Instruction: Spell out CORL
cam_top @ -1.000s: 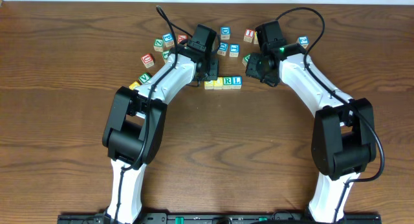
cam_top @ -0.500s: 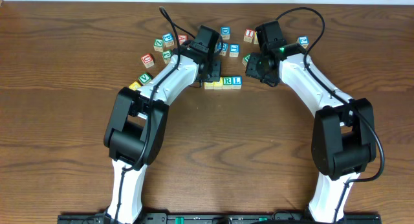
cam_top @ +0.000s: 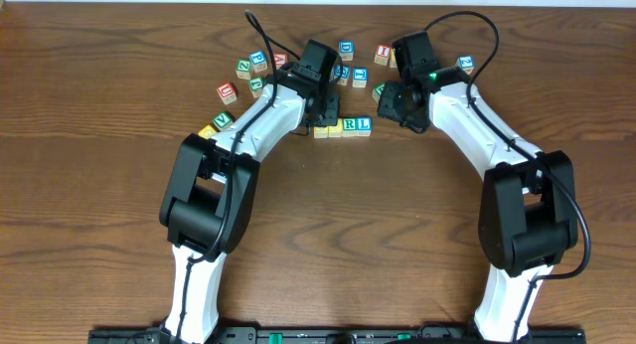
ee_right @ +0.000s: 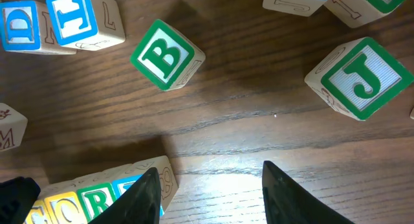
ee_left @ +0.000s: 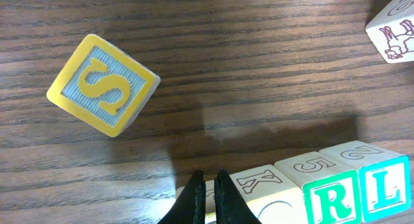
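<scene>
Above CORL row, left end; left tool pinched, downward

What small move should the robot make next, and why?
Probably lift the shut left gripper straight up from the row's left end: the CORL cubes already sit side by side, green R beside blue L, so sideways motion could scatter them.

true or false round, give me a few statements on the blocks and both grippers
1. The left gripper is shut. True.
2. The right gripper holds the green B cube. False: its jaws stand apart and empty, and that cube lies untouched ahead of them.
3. The green R cube sits directly beside the blue L cube. True.
4. The yellow S cube touches the green R cube. False: it lies well apart, turned askew.
</scene>
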Robot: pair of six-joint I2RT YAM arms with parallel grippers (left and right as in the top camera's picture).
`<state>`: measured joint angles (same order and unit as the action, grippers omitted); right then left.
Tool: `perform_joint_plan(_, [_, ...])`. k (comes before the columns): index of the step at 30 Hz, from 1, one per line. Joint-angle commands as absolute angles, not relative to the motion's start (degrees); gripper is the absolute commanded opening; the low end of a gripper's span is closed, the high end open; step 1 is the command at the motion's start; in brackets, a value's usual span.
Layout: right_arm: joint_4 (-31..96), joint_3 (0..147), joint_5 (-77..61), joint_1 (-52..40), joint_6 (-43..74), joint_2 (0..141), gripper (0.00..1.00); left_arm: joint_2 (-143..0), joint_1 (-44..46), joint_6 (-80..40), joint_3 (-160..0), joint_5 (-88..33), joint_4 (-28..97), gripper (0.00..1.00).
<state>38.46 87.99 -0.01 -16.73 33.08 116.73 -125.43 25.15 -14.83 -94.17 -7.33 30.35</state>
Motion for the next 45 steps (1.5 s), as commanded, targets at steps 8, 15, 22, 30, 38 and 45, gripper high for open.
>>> perform_joint_plan(8, [38.4, 87.4, 1.0, -16.6, 33.8, 115.6, 0.45, -126.3, 25.1, -14.5, -93.9, -6.6, 29.8, 0.08])
perform_joint_plan(15, [38.6, 87.4, 1.1, -16.6, 33.8, 115.6, 0.46, -124.4, 22.7, -13.8, -98.0, -6.3, 32.6, 0.08])
perform_joint_plan(22, [38.5, 87.4, 1.1, -16.6, 33.8, 115.6, 0.46, -120.7, 19.2, -13.8, -98.5, -6.4, 45.1, 0.08])
perform_joint_plan(30, [38.4, 87.4, 1.1, -16.6, 33.8, 115.6, 0.47, -120.9, 20.0, -13.8, -95.4, -9.7, 48.6, 0.08])
perform_joint_plan(38, [38.5, 87.4, 1.1, -16.6, 33.8, 115.6, 0.47, -120.9, 22.8, -13.8, -94.8, -11.6, 48.4, 0.08])
perform_joint_plan(45, [38.5, 87.4, 1.1, -16.6, 33.8, 115.6, 0.47, -120.9, 24.8, -13.9, -93.8, -11.5, 46.9, 0.08])
